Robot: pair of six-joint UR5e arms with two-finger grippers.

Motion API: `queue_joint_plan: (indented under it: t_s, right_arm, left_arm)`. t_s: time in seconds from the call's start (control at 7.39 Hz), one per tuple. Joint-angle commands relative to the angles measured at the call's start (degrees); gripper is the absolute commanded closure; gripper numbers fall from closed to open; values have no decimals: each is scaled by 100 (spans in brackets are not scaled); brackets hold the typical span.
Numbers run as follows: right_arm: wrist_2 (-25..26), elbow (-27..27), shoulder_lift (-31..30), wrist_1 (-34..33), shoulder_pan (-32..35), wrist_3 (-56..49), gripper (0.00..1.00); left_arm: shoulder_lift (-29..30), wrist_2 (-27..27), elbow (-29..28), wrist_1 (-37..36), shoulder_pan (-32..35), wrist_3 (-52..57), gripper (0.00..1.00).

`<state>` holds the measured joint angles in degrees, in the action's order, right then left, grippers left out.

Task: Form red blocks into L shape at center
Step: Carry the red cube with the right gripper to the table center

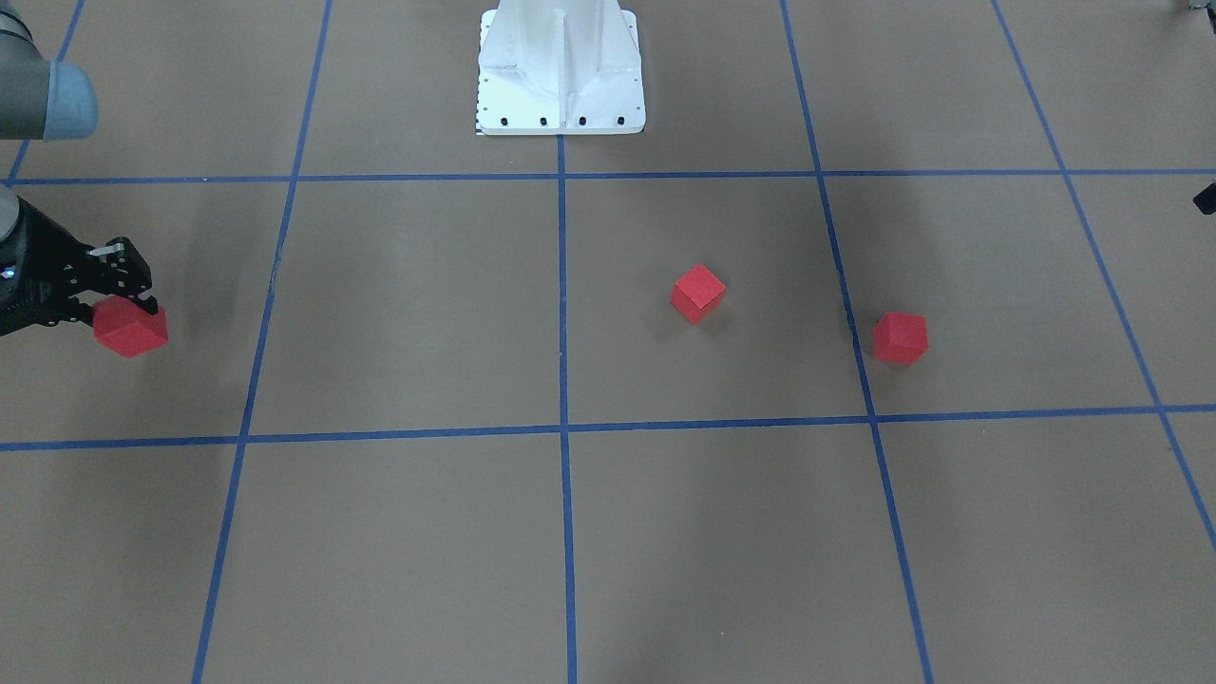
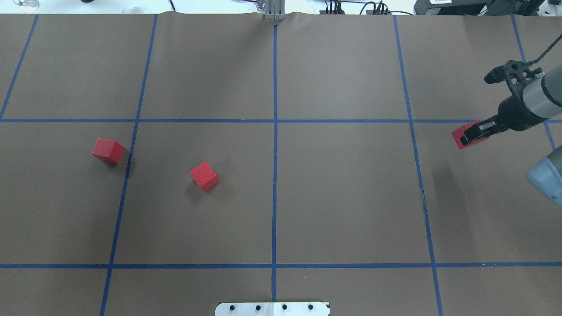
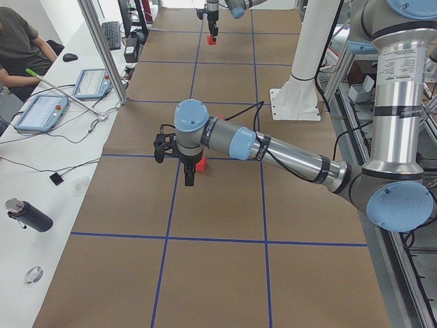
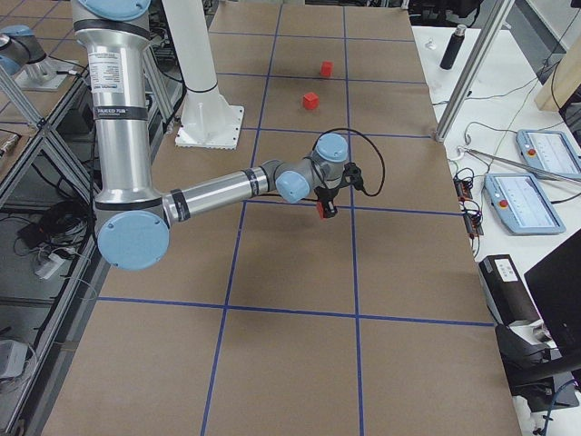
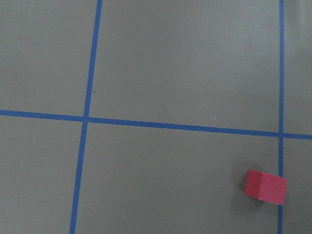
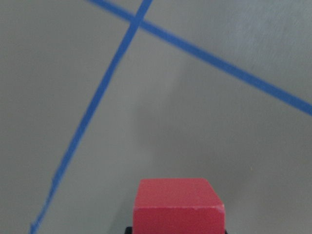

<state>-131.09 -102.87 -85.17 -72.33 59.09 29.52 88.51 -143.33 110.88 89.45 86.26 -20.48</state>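
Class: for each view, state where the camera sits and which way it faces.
Front-facing: opposite robot, facing its white metal base; right gripper holds a matte red cube.
Overhead: behind robot, looking forward-down; right arm.
Exterior left: robot's left side; left arm near.
Exterior right: robot's right side; right arm near.
Left wrist: downward, another cube; no body.
Right wrist: downward; held cube.
First two share three cubes.
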Motion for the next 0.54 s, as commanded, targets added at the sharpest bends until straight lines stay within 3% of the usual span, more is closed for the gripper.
queue_joint_plan:
  t_s: [0.0,0.41]
  right_arm:
    - [83,-22,604,-45,-334,1576,100]
    - [916,-49,1535,-140,-1335,3528,100]
  left_arm:
    - [0,-283,38,-15,4,0,0]
    - [9,-231,30,-24,-4,0,0]
